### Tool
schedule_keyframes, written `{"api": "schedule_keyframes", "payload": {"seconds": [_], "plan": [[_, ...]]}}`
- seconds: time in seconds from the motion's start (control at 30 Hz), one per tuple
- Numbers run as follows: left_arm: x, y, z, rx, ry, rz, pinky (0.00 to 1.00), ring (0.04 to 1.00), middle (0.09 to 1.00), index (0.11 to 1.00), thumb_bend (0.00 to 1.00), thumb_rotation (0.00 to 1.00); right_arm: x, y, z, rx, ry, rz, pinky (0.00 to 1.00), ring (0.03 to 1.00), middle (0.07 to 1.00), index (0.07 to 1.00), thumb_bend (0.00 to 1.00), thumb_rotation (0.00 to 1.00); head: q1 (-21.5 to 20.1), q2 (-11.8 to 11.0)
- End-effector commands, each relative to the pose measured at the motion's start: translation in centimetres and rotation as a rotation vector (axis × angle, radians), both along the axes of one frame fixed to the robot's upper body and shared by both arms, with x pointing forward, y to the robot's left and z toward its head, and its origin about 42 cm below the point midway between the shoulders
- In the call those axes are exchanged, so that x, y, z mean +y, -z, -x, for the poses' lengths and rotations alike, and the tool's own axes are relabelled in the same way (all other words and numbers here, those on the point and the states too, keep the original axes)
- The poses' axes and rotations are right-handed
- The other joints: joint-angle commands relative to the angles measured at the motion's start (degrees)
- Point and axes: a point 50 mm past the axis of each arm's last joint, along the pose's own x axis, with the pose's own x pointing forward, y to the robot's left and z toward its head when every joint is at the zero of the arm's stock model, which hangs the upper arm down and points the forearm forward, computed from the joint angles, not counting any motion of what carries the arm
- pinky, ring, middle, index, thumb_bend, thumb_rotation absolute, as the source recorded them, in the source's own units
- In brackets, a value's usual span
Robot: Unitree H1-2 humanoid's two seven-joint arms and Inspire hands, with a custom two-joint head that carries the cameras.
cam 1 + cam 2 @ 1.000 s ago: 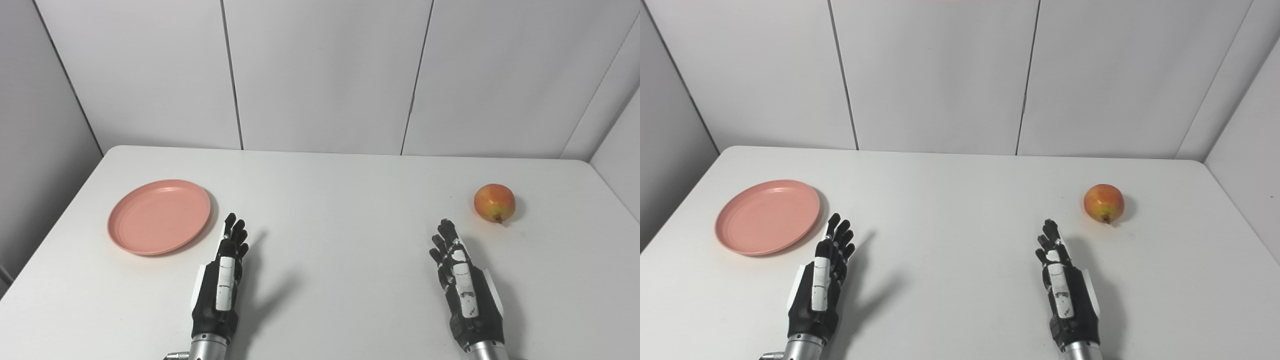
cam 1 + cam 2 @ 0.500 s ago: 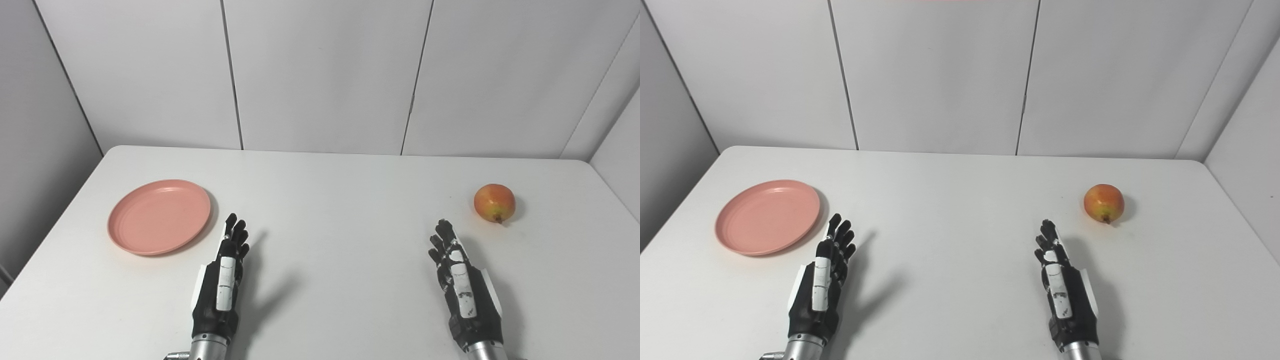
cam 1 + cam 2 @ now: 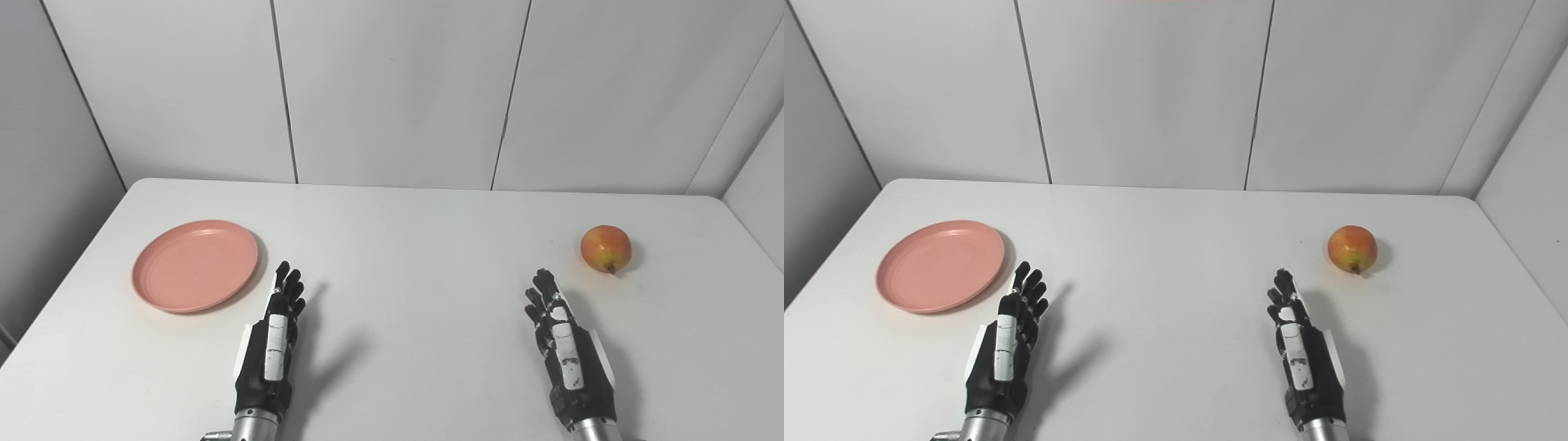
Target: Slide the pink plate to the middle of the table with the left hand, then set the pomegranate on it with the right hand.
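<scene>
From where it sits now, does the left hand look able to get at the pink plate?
Probably yes. The left hand is open and holds nothing, just right of the pink plate, with only bare table between them. The pomegranate lies far off on the other side.

Both views look down and forward from head height over the white counter (image 3: 392,245), facing the paneled back wall (image 3: 392,86) that fills the upper part of each frame. They share almost the whole scene, with both arms entering from the bottom edge. The pink plate (image 3: 940,265) at middle left and the fruit (image 3: 1352,248) at middle right sit further left in the right eye view.
</scene>
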Motion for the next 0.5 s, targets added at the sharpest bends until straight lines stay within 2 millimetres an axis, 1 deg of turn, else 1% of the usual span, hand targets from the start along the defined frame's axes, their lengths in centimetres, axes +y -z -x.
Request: {"api": "schedule_keyframes", "payload": {"seconds": [0.0,0.2,0.33,0.47], "plan": [[0.95,0.17,0.74,-0.006,0.012,-0.02,1.0,1.0,1.0,1.0,0.79,1.0,0.05,-1.19,-0.51,-0.046,-0.01,-0.014,1.0,0.976,0.985,0.963,0.87,0.92,-0.1,0.1],[1.15,0.17,0.73,0.0,0.02,-0.023,1.0,1.0,1.0,1.0,0.78,1.0,0.31,-1.24,-0.49,-0.043,-0.011,-0.024,1.0,0.97,0.978,0.958,0.88,0.89,-0.4,0.0],[1.09,0.24,0.63,-0.003,0.015,-0.022,1.0,1.0,1.0,1.0,0.77,1.0,0.21,-1.24,-0.52,-0.047,-0.015,-0.02,1.0,0.966,0.979,0.959,0.87,0.9,-0.2,-0.2],[0.94,0.16,0.68,-0.005,0.013,-0.027,1.0,1.0,1.0,1.0,0.78,1.0,-0.02,-1.16,-0.53,-0.052,-0.019,-0.005,1.0,0.962,0.98,0.961,0.87,0.92,0.1,-0.2]]}}
